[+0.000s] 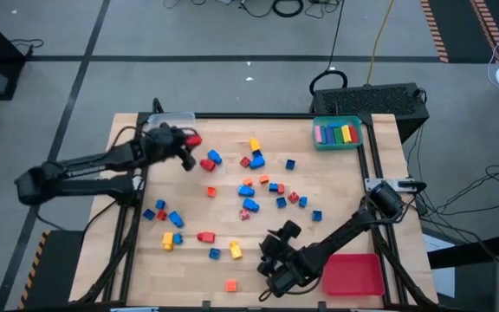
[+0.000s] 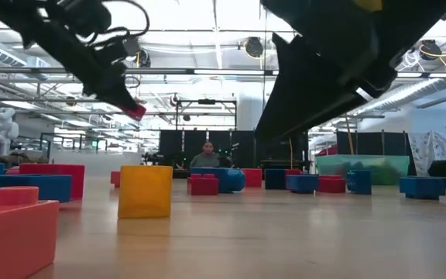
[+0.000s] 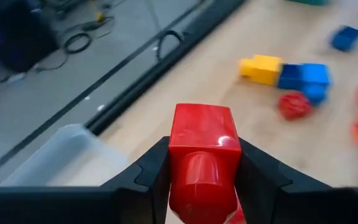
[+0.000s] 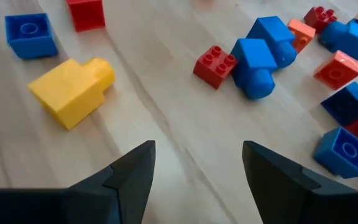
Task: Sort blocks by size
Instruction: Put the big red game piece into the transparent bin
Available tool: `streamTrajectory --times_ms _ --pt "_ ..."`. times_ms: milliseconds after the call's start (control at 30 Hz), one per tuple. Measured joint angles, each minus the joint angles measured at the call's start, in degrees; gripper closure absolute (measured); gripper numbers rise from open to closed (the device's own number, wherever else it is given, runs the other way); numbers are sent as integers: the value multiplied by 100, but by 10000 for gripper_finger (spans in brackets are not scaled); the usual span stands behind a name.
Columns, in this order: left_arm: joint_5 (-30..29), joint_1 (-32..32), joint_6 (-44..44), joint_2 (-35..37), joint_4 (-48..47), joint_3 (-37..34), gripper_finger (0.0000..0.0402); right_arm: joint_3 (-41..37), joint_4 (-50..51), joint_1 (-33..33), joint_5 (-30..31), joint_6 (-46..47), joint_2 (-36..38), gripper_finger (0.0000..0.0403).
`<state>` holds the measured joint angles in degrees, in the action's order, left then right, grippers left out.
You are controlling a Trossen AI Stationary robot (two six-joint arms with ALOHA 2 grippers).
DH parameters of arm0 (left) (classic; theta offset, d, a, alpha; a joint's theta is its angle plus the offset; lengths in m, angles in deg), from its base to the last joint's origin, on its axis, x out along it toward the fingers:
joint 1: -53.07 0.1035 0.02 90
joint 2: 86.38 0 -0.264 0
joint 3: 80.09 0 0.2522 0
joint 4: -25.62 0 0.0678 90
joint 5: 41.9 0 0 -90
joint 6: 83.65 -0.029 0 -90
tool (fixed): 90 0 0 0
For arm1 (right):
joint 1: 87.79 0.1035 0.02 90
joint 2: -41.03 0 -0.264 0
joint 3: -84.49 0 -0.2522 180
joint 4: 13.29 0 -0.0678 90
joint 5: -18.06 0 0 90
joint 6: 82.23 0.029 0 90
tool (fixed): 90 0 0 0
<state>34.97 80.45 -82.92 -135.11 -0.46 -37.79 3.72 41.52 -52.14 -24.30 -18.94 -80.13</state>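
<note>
Blocks in red, blue, yellow and orange (image 1: 251, 184) lie scattered flat on the wooden table. My left gripper (image 1: 187, 147) hangs above the table's far left part, beside the clear tray (image 1: 173, 120), and is shut on a red block (image 3: 204, 146). That block also shows in the low view (image 2: 135, 111), high off the table. My right gripper (image 4: 197, 168) stands open over bare wood at the near middle (image 1: 271, 245), with nothing between its fingers. A yellow block (image 4: 73, 90) and a blue cube (image 4: 30, 35) lie ahead of it. My left gripper pinches the red block by two opposite sides (image 3: 174, 163) between its two fingers. The fingers slant downward toward the table's middle. The block is lifted clear of the table, with a round stud (image 3: 202, 177) facing back toward the wrist.
A teal tray (image 1: 336, 145) holding several coloured bars sits at the far right. A red tray (image 1: 353, 273) lies at the near right, beside my right arm. A black frame edges the table. In the low view, a person (image 2: 207, 158) sits far behind the table.
</note>
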Motion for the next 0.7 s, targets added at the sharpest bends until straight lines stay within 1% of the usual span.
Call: streamTrajectory --times_ms 100,200,300,400,533,633,700 --pt "134 721 -6 -52 5 -165 260 -2 -68 -36 7 -84 0 177" --pt "180 1319 3 -225 412 -330 260 -2 -86 -76 5 -94 0 177" --pt "259 1887 45 -498 818 -455 260 -2 -142 -78 4 -123 0 177" --pt "516 2336 47 -853 1029 -466 260 -2 -223 -80 4 -161 0 177" --pt "845 2693 174 -1332 1249 -466 260 -2 -274 -82 5 -237 0 177" --pt "858 2803 190 -1610 1345 -466 256 -2 -296 -91 6 -245 -2 177" --pt "868 2839 185 -1726 1359 -466 243 -2 -298 -107 7 -246 -2 177"
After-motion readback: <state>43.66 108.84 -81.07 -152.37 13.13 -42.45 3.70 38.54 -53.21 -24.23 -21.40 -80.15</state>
